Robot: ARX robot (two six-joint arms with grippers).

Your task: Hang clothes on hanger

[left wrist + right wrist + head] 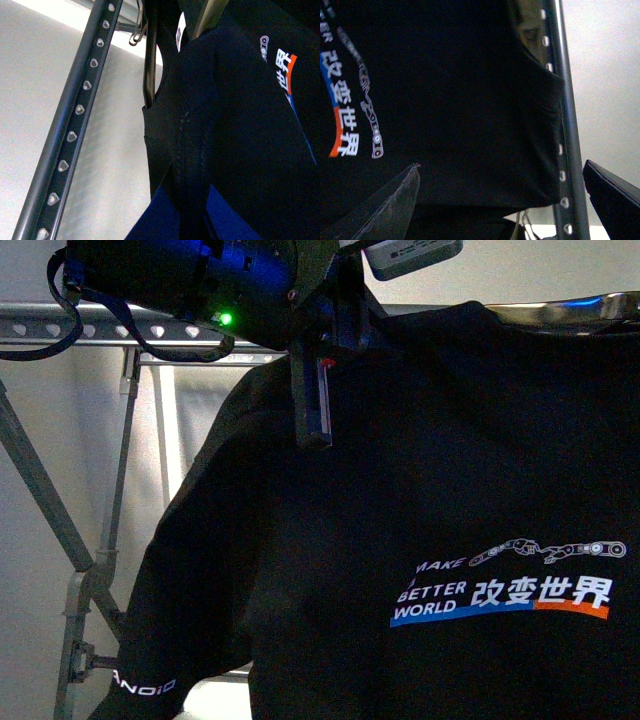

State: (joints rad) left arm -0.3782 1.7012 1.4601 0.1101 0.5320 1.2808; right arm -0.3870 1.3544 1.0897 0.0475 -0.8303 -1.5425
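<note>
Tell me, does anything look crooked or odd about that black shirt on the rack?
Nothing torn or dropped. The shirt hangs on a hanger in front of the rack's top rail a bit lopsided: one shoulder slopes steeply down, and the chest print sits slightly tilted.

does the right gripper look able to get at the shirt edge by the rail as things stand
Probably yes: the right gripper is open, and the T-shirt edge and top rail sit between its fingers with nothing else in front; closeness unclear.
</note>
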